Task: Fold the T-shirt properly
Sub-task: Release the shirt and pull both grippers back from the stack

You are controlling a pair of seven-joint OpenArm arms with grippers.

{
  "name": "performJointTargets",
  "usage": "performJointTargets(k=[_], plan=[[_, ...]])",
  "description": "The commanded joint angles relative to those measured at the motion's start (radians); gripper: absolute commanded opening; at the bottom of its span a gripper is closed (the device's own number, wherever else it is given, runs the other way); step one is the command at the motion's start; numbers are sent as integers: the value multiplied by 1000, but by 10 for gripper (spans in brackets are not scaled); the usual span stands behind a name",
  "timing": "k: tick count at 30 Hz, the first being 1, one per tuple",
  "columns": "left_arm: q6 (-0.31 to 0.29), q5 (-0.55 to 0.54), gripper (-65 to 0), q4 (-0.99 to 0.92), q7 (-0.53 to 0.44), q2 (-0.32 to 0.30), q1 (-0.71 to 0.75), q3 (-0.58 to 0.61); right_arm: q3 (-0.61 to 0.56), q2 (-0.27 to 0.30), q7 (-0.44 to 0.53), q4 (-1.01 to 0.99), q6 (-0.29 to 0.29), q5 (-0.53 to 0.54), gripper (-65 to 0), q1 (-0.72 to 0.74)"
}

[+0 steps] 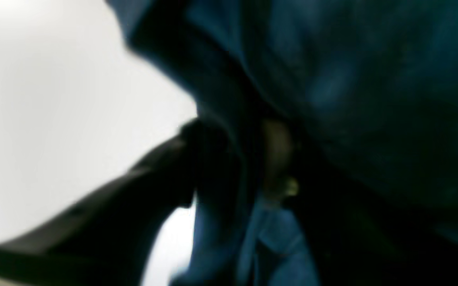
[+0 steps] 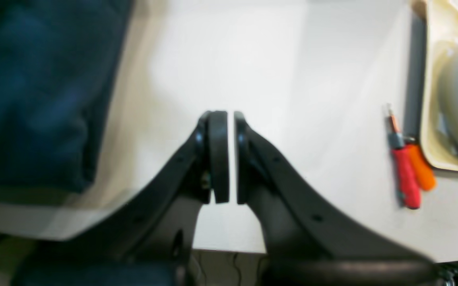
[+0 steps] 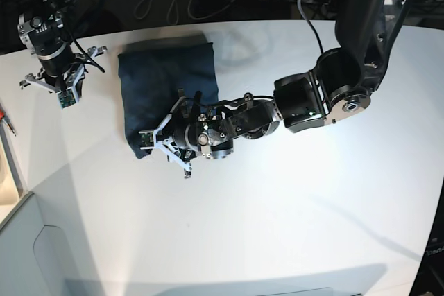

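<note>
Late folding step: the T-shirt (image 3: 166, 91) lies as a compact rectangle on the table (image 3: 291, 206), its near corner pinched by the left gripper (image 3: 147, 145); the right gripper (image 2: 231, 157), nearly closed and empty, hovers apart, so release likely follows.

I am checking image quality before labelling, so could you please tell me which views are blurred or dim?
Left wrist view: heavily blurred and dim, the dark navy-blue cotton T-shirt filling it, the left gripper indistinct. Right wrist view: mildly soft, the right gripper readable over the bright white table. Base view: sharp, with arm shadows.
</note>
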Motion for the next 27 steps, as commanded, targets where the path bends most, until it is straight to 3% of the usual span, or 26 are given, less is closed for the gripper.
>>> performJointTargets(k=[1,6,10,14,21,27], plan=[[-22,5,-351,24,21,2,-13,2,3,8,17,22,1,8,-649,1],[-19,74,-327,148,21,-55,10,-178,7,-17,17,22,1,8,-649,-1],[-21,129,-325,268,21,-121,98,-411,-7,-20,17,22,1,8,-649,-21],[-21,202,-324,394,21,-142,207,-657,-52,-20,17,22,1,8,-649,-28],[-21,297,-324,603,21,-219,497,-1071,-153,-54,17,13,1,8,-650,-33],[-21,306,-325,698,21,-211,782,-1520,-168,-104,17,-41,1,8,-650,-60]])
